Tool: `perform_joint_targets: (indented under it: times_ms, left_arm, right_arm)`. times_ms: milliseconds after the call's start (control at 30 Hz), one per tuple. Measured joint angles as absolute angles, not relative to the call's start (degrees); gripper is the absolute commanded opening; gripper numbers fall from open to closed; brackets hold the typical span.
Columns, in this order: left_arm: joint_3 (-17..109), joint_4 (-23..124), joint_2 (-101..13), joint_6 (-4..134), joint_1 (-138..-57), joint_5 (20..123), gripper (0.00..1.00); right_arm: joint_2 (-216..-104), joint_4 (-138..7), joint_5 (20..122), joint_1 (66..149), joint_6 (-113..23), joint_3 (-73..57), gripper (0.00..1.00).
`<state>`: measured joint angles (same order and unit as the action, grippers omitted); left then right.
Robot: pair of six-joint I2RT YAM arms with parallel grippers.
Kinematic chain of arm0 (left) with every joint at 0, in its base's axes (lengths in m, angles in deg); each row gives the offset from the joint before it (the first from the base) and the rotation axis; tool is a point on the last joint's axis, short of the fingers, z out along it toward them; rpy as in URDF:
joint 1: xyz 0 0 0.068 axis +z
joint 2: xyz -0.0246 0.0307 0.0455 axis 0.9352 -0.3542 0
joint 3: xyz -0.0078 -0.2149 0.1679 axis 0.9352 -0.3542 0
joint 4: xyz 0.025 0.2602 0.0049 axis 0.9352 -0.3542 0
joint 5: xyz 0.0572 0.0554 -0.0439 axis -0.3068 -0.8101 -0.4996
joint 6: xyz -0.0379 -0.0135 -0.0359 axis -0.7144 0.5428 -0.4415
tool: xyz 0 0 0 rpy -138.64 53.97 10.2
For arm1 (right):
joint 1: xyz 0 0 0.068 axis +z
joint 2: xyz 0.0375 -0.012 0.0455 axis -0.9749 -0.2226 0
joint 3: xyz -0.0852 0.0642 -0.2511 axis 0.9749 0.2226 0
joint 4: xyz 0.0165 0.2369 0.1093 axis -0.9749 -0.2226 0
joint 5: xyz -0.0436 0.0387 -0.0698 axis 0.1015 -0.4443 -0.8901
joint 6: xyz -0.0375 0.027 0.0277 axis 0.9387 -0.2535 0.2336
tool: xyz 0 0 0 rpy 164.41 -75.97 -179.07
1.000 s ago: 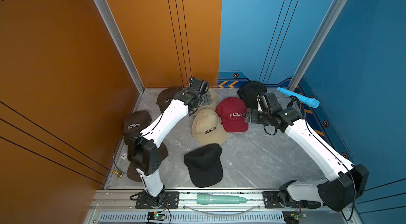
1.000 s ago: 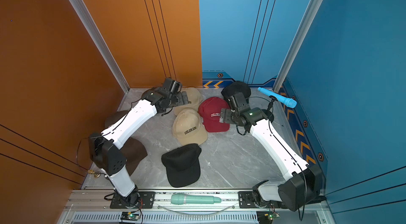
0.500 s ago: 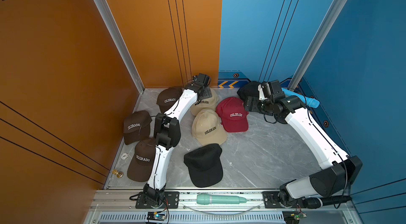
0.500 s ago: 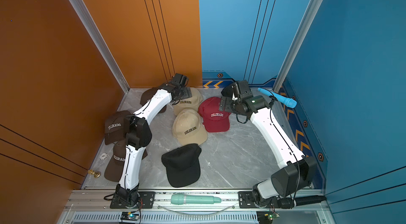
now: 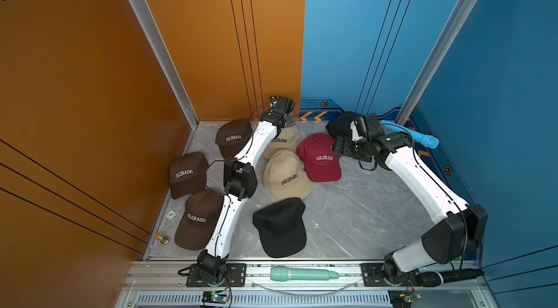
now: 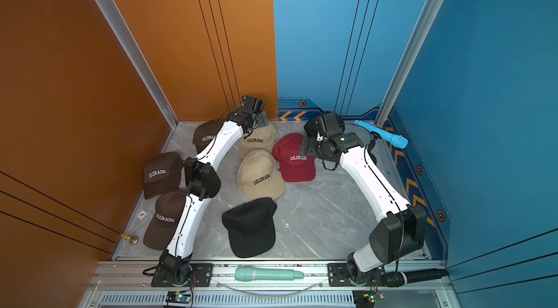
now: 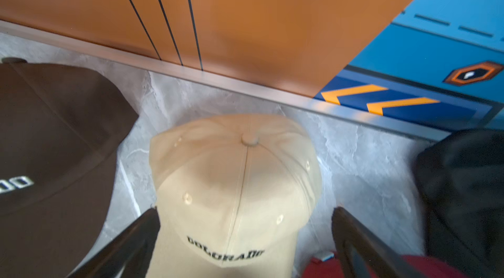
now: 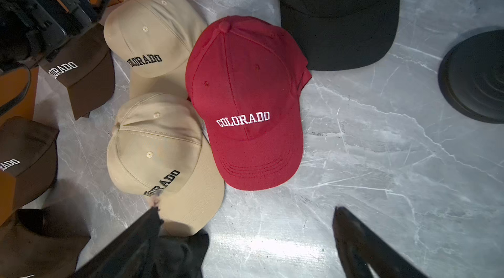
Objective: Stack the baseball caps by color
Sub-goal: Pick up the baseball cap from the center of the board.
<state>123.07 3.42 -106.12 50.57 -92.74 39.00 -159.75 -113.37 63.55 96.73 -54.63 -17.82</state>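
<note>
Hovering over a beige cap (image 7: 235, 189), left fingers (image 7: 136, 238) spread.

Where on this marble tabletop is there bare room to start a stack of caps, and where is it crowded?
The widest bare marble lies between the red cap, the near black cap and the right arm. Crowded: the left side, where three brown caps and two beige caps pack around the left arm.

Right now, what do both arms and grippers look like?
The left arm and right arm: glossy white curved shells, black boxy joints, thin black cables looping outside. The left gripper and right gripper: dark, flat, tapering fingers.
</note>
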Motion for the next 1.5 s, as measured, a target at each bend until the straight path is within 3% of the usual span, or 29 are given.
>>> perform_joint_targets:
  times_ms: [1133, 1367, 1400, 1500]
  left_arm:
    - [123.1, -1.5, -111.1, 50.5, -91.4, 41.4, 0.93]
    - [123.1, -2.2, -111.4, 50.8, -91.4, 42.3, 0.87]
    - [123.1, -2.2, -111.4, 50.9, -91.4, 42.3, 0.81]
    - [123.1, -2.3, -111.4, 51.5, -91.4, 42.3, 0.76]
  right_arm:
    - [-160.1, -114.2, 65.6, 95.9, -54.7, -14.8, 1.00]
    - [-157.3, -114.6, 65.6, 95.9, -55.1, -13.2, 1.00]
    - [-157.0, -114.7, 65.6, 95.9, -55.1, -13.1, 1.00]
    - [-156.1, -115.1, 65.5, 95.9, -55.1, -13.0, 1.00]
